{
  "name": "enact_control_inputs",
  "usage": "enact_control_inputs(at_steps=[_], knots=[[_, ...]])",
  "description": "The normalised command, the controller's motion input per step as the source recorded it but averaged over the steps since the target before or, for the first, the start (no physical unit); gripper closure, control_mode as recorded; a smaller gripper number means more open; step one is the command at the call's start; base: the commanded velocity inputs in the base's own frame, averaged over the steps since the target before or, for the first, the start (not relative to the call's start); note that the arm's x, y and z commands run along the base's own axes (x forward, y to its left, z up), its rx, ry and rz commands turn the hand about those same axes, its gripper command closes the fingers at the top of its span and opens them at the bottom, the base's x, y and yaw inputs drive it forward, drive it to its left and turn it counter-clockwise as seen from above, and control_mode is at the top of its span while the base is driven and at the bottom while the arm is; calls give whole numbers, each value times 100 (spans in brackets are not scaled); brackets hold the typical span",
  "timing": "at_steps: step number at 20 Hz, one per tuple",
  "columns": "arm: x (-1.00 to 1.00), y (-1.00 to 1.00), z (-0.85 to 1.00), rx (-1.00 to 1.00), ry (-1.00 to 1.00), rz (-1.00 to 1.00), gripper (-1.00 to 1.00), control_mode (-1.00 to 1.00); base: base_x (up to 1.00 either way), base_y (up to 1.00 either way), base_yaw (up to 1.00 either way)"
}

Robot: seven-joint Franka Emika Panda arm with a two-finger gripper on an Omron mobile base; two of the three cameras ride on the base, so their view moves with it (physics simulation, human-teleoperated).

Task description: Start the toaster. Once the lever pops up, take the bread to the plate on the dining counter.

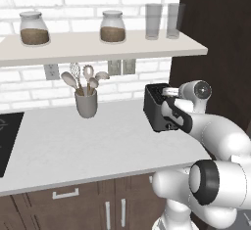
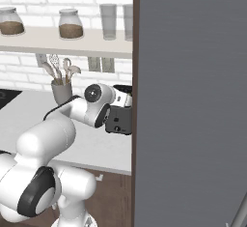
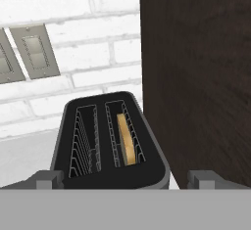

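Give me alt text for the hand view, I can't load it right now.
Looking down on a black two-slot toaster with a slice of bread standing in its right slot; the left slot is empty. The open gripper sits at the toaster's near end, a fingertip on each side. Behind are white brick wall, outlet plates and a dark wood panel.
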Motion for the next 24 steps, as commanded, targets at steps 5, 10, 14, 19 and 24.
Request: enact_control_inputs(at_steps=[5,10,14,19,24], knots=[[0,0,0,0,0,0,-100,-100,0,0,0],[0,0,0,0,0,0,-100,-100,0,0,0],[0,0,0,0,0,0,-100,-100,0,0,0],[0,0,0,0,0,0,-100,-100,0,0,0],[0,0,0,0,0,0,-100,-100,0,0,0]])
